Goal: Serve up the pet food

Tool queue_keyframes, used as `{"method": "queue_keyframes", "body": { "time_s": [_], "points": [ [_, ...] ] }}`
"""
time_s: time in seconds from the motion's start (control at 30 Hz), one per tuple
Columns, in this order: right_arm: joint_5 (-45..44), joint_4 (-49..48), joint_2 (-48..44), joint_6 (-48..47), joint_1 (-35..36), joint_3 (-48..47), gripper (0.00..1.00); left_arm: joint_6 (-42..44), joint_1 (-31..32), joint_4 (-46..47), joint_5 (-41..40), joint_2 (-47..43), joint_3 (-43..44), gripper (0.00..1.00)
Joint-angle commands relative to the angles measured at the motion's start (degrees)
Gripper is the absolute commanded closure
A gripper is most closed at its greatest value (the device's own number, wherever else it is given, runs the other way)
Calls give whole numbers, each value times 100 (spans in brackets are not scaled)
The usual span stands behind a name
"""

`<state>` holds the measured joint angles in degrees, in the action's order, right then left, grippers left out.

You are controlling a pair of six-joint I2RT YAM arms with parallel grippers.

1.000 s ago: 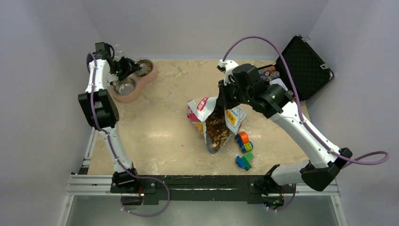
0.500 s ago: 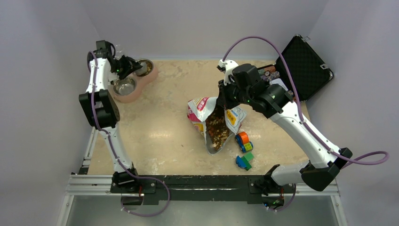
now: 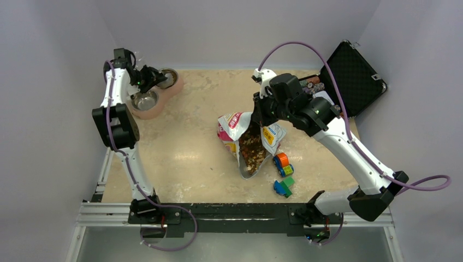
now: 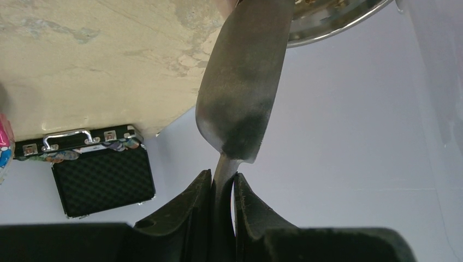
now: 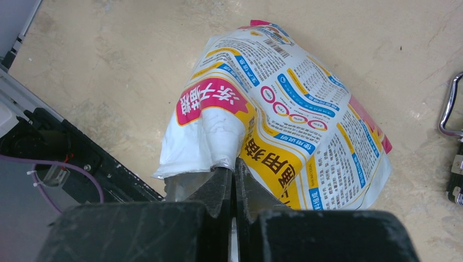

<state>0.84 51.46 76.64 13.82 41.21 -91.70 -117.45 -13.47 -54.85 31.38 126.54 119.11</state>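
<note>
1. The pet food [image 3: 252, 152]: small brown kibble heaped in the gaping mouth of the bag [image 3: 235, 126], at mid-table. A smaller brown lot shows inside the far bowl [image 3: 168, 78].

2. The bag: crinkly white, yellow and red, lying on its side. Its opening is turned toward the near edge.

3. The right gripper [image 3: 260, 113]: set at the far end of the bag. Its fingers [image 5: 221, 183] are clenched together, with a fold of the bag's edge pinched between them.

4. The left gripper [image 3: 148, 78]: at the far left corner of the table. Its fingers [image 4: 199, 199] grasp the thin handle of a dull metal scoop [image 4: 240, 98]. The blade reaches up to the rim of the far bowl.

5. The feeder [image 3: 164, 101]: a pink double stand at far left. It carries the far bowl and a shiny steel near bowl [image 3: 144, 100].

6. The toy blocks: an orange and blue piece [image 3: 282, 162] lies just beside the bag's mouth, on its right. Green and blue pieces [image 3: 284, 186] lie closer to the near edge.

7. The case [image 3: 355, 73]: black, lid raised, at the far right corner. The poker chips [image 3: 312, 83] sit at its inner side.

8. The table [image 3: 191, 158]: a mottled beige top.
</note>
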Motion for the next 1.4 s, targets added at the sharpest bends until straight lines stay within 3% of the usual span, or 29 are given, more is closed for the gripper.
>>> {"method": "queue_keyframes", "body": {
  "time_s": [0.0, 0.1, 0.3, 0.57, 0.87, 1.1, 1.37],
  "points": [
    [-49, -783, -78, -16, -10, -372, 100, -124, 17, -90, 214, -239, 506, 100],
    [15, -812, -65, 13, -10, -347, 100, -65, 8, -163, 215, -277, 544, 100],
    [5, -792, -60, 22, -15, -412, 100, 22, 6, 59, 281, -482, -330, 100],
    [38, -804, -97, 25, -12, -358, 100, 48, 6, -387, 182, -154, 904, 100],
    [4, -813, -105, 21, -15, -364, 100, 92, 17, 225, 243, -694, -787, 100],
    [39, -820, -114, 14, -8, -360, 100, 145, 19, -378, 187, -196, 756, 100],
    [-11, -795, -145, -1, -12, -366, 100, 154, 20, -7, 259, -481, -304, 100]
  ]
}}
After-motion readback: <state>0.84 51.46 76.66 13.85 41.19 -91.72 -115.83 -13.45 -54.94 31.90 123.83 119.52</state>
